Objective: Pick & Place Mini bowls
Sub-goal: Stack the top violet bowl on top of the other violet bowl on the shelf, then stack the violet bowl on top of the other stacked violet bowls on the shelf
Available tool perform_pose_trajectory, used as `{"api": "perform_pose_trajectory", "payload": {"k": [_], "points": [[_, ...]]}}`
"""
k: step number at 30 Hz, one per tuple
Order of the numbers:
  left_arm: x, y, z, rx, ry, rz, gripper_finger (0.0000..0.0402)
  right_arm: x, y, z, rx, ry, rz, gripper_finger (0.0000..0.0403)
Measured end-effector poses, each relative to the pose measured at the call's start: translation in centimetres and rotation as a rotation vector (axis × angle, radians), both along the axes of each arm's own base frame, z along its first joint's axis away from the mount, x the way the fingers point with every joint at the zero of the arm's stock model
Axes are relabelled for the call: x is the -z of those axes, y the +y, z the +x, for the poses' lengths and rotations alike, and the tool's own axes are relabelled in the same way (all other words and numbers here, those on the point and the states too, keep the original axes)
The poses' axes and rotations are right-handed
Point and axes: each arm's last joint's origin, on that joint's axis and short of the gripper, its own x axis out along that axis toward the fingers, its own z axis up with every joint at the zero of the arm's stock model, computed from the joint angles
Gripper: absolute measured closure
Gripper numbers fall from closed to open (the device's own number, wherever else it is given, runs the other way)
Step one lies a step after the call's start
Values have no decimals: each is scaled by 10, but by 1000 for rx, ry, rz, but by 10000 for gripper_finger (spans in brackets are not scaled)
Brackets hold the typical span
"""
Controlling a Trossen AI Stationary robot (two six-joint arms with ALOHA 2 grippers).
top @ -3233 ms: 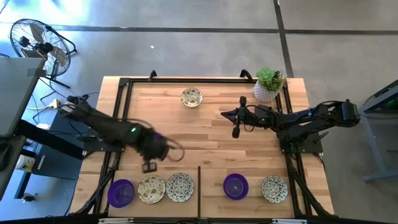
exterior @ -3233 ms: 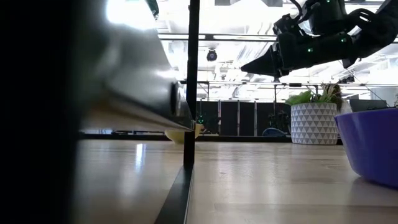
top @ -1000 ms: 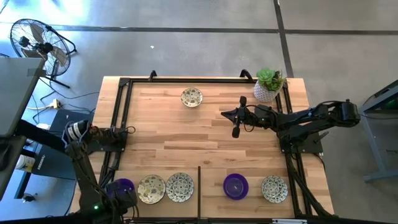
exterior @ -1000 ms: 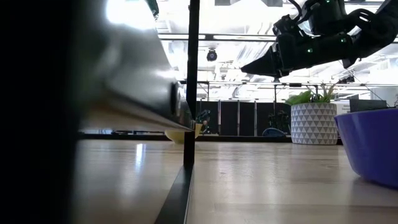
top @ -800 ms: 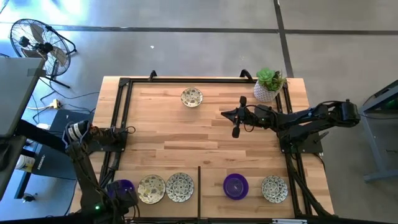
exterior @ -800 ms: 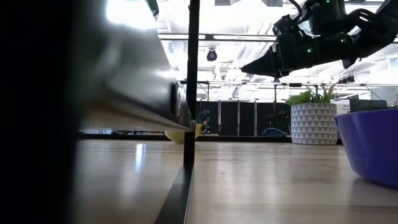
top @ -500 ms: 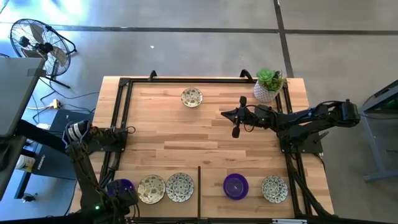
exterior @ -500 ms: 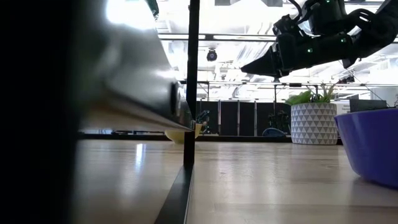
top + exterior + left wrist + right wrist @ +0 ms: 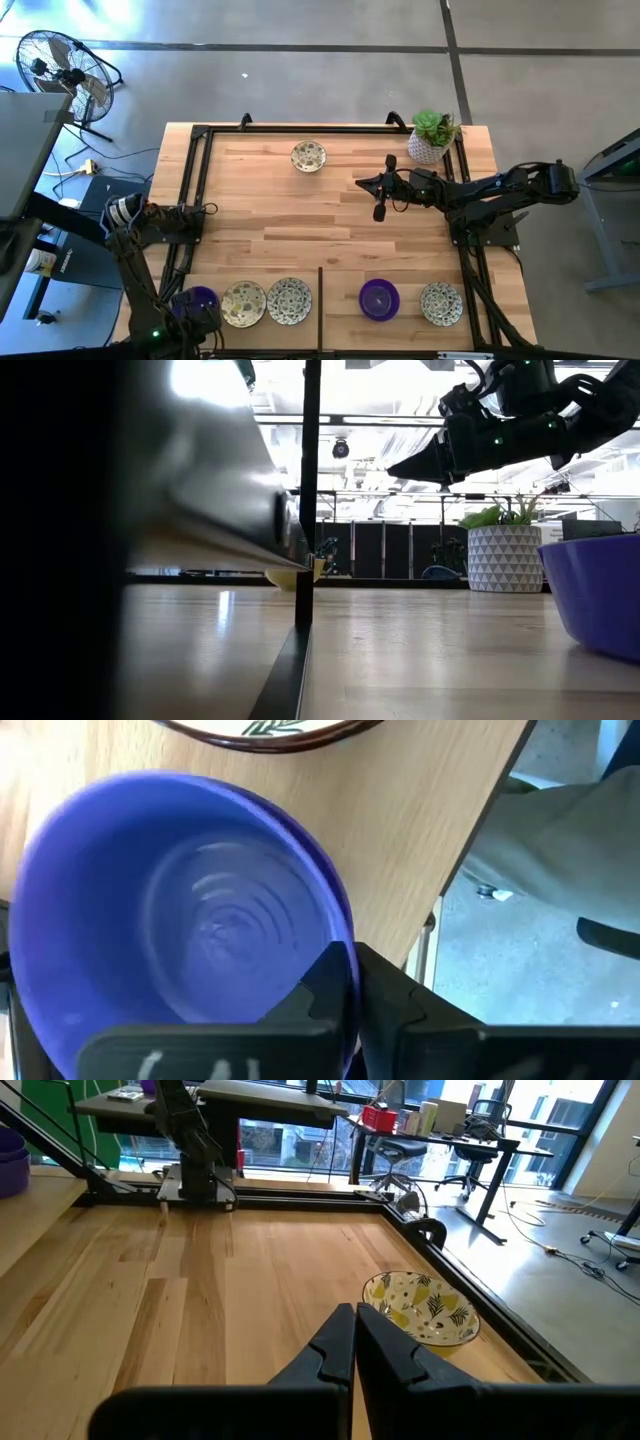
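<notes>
Since the left pincer (image 9: pixel 356 970) sits at the near left corner of the counter (image 9: pixel 300 225) with its fingers drawn narrow right at the rim of the purple bowl (image 9: pixel 180 920), and seems to pinch that thin wall between them, the step in hand looks like a lift by the rim, and the care lies in the hold. A glossy, curved wall gripped at one edge will likely want to swing or slip, so the lift is best taken straight up and slowly, keeping the bowl level until it clears the patterned bowl (image 9: pixel 243 303) just beside it. That neighbour and a second patterned bowl (image 9: pixel 289 300) stand in a row along the near edge, so any sideways drift risks a knock; the counter edge is also close on the other side. Further along the same edge lie another purple bowl (image 9: pixel 379 298) and a patterned one (image 9: pixel 441 303), and a lone patterned bowl (image 9: pixel 308 156) stands at the far side. The right pincer (image 9: pixel 379 212) waits over the middle right, fingers pressed together and empty.
</notes>
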Motion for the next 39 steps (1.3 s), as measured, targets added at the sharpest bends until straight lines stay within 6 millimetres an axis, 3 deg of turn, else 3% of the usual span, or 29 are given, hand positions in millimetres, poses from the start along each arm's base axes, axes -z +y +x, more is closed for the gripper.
{"api": "perform_pose_trajectory", "payload": {"k": [20, 32, 35, 39], "points": [[6, 1, 0, -13, 13, 30, 391, 0, 0, 0, 0, 1, 0, 401], [7, 8, 20, -21, 35, 5, 262, 0, 0, 0, 0, 2, 1, 401], [6, 10, 22, -22, 33, 4, 256, 0, 0, 0, 0, 2, 1, 402], [-3, 15, 19, -47, 20, -8, 284, 0, 0, 0, -4, 2, 2, 401]]}}
